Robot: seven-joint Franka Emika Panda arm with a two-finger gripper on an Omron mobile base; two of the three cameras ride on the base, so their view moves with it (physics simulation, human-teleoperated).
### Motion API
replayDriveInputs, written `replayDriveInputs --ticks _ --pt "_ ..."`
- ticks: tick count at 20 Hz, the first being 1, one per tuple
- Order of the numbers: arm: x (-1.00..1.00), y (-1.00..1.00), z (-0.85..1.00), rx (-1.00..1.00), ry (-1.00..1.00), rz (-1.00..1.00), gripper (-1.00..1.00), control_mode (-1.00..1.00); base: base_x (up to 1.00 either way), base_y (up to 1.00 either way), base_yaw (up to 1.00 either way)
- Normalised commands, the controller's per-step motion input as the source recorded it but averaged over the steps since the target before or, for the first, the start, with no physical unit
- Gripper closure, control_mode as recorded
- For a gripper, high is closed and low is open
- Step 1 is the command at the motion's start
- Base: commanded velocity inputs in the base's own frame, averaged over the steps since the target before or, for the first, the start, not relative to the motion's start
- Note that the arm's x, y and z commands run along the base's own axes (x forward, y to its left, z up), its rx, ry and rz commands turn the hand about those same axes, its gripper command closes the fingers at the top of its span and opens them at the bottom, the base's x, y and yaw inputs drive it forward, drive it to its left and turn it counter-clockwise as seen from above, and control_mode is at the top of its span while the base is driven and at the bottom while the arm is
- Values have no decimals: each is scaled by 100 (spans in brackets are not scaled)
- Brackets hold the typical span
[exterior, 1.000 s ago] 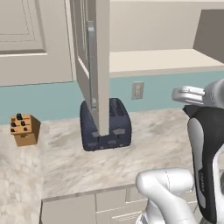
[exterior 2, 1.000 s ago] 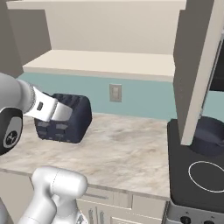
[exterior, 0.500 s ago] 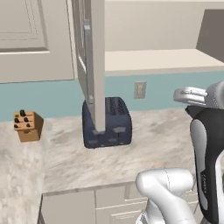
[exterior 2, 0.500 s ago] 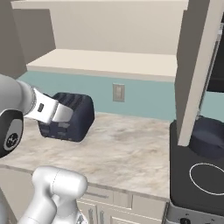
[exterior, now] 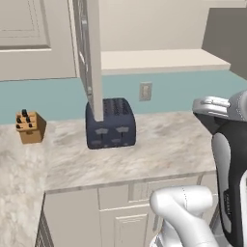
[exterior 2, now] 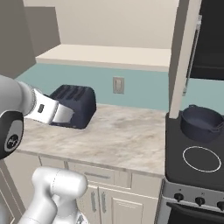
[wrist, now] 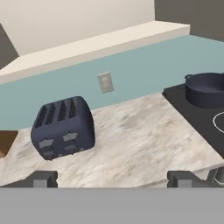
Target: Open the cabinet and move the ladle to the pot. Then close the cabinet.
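A marble-patterned countertop [exterior: 159,144] runs beneath a pale teal backsplash [exterior: 178,91] that carries a white wall outlet [exterior: 145,91]. Above the backsplash an open cabinet shows its cream bottom shelf and beige back panel. A dark blue toaster [exterior: 110,123] stands near the counter's back edge, a wooden knife block [exterior: 30,127] well apart toward its left end. Beige base cabinets [exterior: 96,212] sit below. A black stove [exterior 2: 197,162] adjoins the counter's right end.
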Motion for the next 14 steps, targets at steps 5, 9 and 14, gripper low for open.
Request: replayDriveInputs --ticks 5,9,14 --pt "0 0 0 0 0 0 -100 100 21 -18 -23" --pt "0 0 0 0 0 0 -100 100 16 1 0" --pt "0 0 0 0 0 0 -100 100 92 0 0"
